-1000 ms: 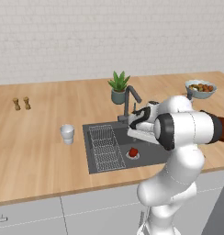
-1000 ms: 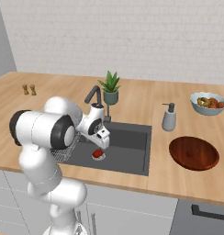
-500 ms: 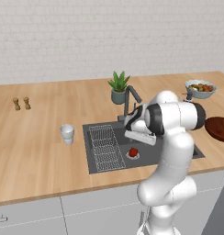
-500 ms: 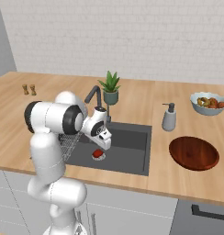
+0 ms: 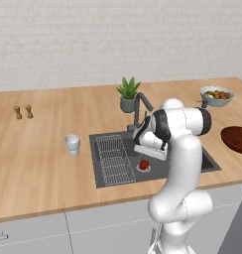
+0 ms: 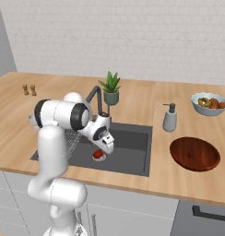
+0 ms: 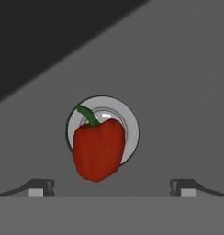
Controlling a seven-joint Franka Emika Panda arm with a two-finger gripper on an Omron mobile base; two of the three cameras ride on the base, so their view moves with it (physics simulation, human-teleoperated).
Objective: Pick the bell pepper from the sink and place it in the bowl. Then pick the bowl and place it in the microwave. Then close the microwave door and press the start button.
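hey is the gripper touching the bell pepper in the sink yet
Apart. In the hand view the two fingers stand wide open on either side of the bell pepper, with bare grey sink floor showing between each tip and the pepper.

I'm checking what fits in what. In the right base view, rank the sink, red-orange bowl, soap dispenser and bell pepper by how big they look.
Largest to smallest:
1. sink
2. bowl
3. soap dispenser
4. bell pepper, in plain view just below the pincer, so its rank against the dispenser is clear.
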